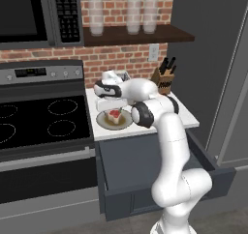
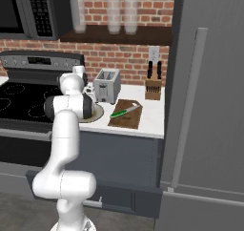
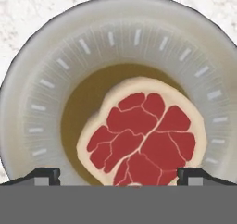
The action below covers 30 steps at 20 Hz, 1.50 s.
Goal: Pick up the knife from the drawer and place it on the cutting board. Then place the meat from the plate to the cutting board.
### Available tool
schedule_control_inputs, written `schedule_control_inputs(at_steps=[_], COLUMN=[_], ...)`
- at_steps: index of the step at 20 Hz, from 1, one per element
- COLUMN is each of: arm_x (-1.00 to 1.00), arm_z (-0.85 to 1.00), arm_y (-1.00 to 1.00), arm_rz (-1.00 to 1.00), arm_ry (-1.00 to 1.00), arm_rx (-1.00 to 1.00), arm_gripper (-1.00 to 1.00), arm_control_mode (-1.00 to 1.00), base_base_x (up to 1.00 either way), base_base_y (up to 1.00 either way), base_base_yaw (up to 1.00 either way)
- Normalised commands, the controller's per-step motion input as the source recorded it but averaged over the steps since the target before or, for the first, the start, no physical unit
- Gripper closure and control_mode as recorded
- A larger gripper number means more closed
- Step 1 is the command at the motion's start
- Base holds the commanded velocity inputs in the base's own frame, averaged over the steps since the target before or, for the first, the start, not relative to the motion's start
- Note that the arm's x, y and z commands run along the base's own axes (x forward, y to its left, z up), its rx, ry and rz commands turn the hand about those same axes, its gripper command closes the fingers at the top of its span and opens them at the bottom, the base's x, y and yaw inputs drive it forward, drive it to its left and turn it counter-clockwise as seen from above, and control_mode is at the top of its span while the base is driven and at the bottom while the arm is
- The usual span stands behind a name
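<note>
The first half looks done: the knife (image 2: 125,111), green-handled, lies across the cutting board (image 2: 127,115) on the bench (image 2: 152,118), while the drawer (image 1: 215,172) below hangs open. The meat (image 3: 144,137) is left to move; it rests in the brownish centre of the plate (image 3: 41,107), a red-pink chunk veined with pale lines and ringed by a whitish edge. The end effector (image 3: 118,174) hovers right over it with its fingertips (image 3: 44,176) spread to either side and nothing between them, so by my reading the grasp has not yet begun.
</note>
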Motion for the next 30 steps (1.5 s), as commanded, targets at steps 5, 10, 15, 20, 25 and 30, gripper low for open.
schedule_control_inputs(at_steps=[5, 10, 15, 20, 25, 30], arm_x=[-0.27, -0.39, -0.35, -0.07, 0.04, 0.26], arm_z=[0.00, 0.00, 0.00, 0.00, 0.00, -0.06], arm_y=[0.00, 0.00, -0.01, -0.12, -0.22, -0.03], arm_rz=[0.00, 0.00, 0.00, 0.00, 0.00, 0.00], arm_ry=[0.00, -0.02, 0.00, 0.00, 0.00, 0.00], arm_rx=[0.01, 0.02, 0.03, 0.01, 0.00, 0.00], arm_gripper=[-1.00, -1.00, -1.00, -1.00, -1.00, -1.00], arm_control_mode=[-1.00, -1.00, -1.00, -1.00, -1.00, -1.00], base_base_x=[0.00, 0.00, 0.00, 0.00, 0.00, 0.00], base_base_y=[0.00, 0.00, 0.00, 0.00, 0.00, 0.00], base_base_yaw=[0.00, 0.00, 0.00, 0.00, 0.00, 0.00])
